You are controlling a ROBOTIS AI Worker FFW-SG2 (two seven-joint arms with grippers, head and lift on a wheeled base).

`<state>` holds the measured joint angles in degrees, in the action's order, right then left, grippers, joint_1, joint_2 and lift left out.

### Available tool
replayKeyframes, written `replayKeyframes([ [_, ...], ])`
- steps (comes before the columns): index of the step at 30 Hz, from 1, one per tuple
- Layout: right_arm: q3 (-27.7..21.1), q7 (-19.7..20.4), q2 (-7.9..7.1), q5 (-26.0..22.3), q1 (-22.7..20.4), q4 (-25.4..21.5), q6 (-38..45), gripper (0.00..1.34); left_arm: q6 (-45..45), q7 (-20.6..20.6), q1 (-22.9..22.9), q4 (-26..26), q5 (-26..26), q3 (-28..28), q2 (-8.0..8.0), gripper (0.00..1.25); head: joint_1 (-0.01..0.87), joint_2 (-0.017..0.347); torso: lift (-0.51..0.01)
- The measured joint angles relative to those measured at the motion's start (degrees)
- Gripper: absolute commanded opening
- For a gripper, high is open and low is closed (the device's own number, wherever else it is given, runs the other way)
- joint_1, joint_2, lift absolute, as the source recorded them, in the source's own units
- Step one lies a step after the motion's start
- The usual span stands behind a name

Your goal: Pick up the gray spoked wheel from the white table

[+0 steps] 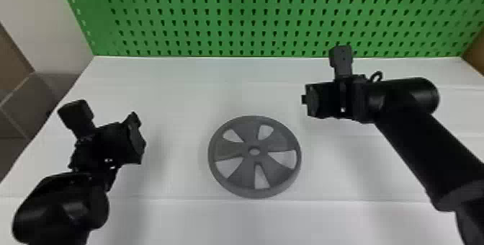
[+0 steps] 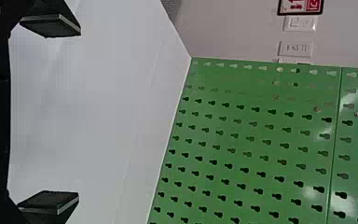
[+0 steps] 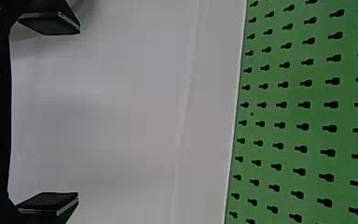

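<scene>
Watching remotely over my white table (image 1: 176, 96), the gray spoked wheel (image 1: 279, 141) lying flat between my two grippers, my left gripper (image 1: 108, 147) and right gripper (image 1: 338, 100) both with fingers spread well apart, a green pegboard (image 1: 245, 4) upright along the far edge.

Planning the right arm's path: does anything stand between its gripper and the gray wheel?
Nothing visible does. The right gripper is to the right of the gray wheel and somewhat farther back; between them lies just white table.
</scene>
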<state>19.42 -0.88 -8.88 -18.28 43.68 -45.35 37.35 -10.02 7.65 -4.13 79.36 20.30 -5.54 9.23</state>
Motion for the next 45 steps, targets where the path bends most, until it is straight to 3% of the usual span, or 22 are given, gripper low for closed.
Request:
replayKeyframes([
  [45,0.00,0.00,0.00,0.00,0.00,0.00,0.00,1.34,0.00,0.00,0.00,0.00,0.00,0.00,0.00,1.25,0.784,0.057,0.000],
])
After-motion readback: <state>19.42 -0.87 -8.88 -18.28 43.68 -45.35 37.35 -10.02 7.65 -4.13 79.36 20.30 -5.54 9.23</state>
